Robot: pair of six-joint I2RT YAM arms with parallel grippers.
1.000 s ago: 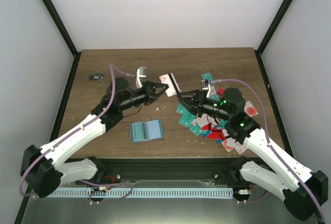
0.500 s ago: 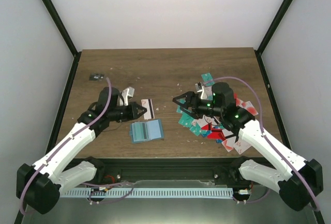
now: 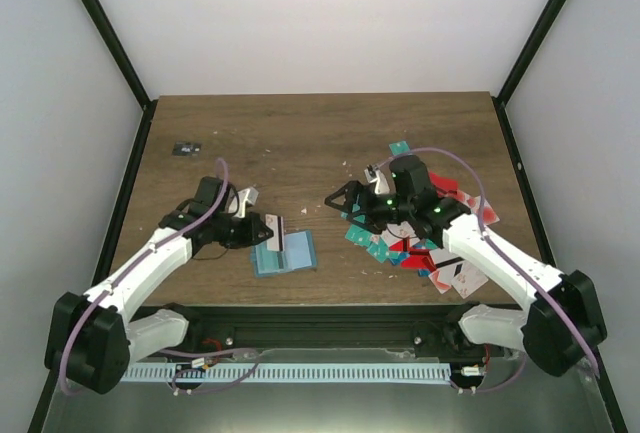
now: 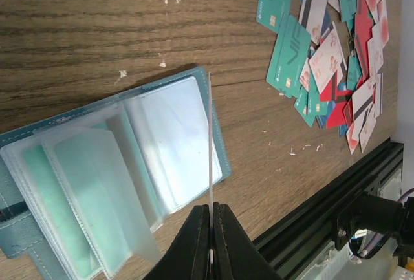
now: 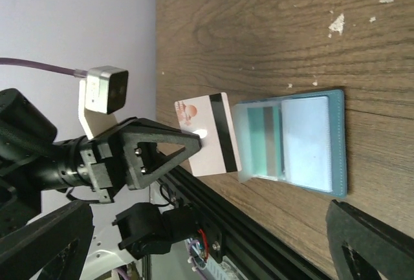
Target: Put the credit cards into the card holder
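Open card holder (image 3: 283, 252) is lying near table (image 3: 300, 143) front edge. Left gripper (image 3: 268, 230) is pinching a white striped card (image 5: 207, 134) edge-on just over its clear pockets. Farther rt, right gripper (image 3: 335, 203) is hovering w/ jaws spread, beside the credit cards (image 3: 425, 253) pile.

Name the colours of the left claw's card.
White plastic card, black stripe, reddish mark; right wrist view.

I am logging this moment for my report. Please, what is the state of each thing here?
card holder, open, lying flat
striped white card, gripped, close to card holder
credit card pile, loose, untidy
left gripper, shut on striped white card
right gripper, open, empty
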